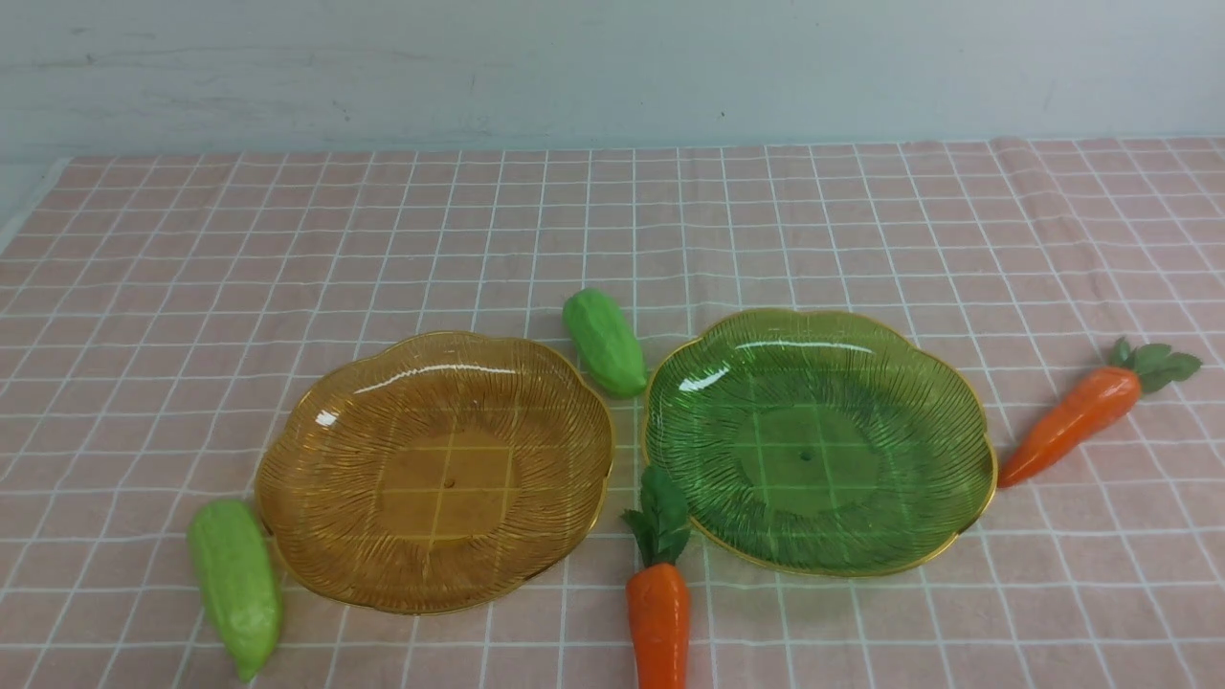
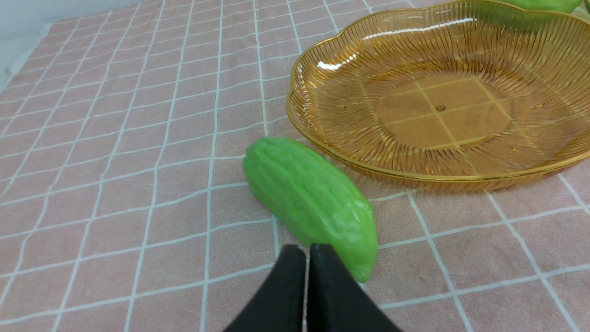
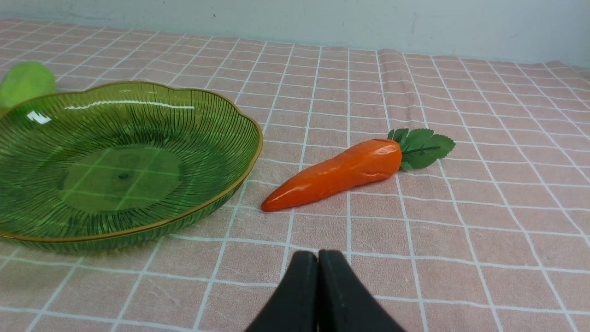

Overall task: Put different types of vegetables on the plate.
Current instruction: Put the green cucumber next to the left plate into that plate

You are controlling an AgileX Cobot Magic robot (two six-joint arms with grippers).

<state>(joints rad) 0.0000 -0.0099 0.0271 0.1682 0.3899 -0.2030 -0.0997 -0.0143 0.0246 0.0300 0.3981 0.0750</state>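
Note:
Two ribbed plates sit side by side, an amber plate [image 1: 435, 469] on the left and a green plate [image 1: 818, 440] on the right, both with nothing in them. One light-green gourd [image 1: 235, 584] lies left of the amber plate, another gourd [image 1: 605, 342] behind the gap between the plates. One carrot [image 1: 658, 603] lies in front of that gap, a second carrot [image 1: 1077, 413] right of the green plate. My left gripper [image 2: 307, 251] is shut, holding nothing, just short of the near gourd [image 2: 311, 200]. My right gripper [image 3: 317, 256] is shut, holding nothing, short of the right carrot [image 3: 336, 175]. Neither arm shows in the front view.
A pink checked cloth [image 1: 612, 220] covers the table up to a pale wall [image 1: 612, 67]. The table's left edge [image 1: 29, 215] shows at the far left. Bare cloth lies behind the plates and at the far left and right.

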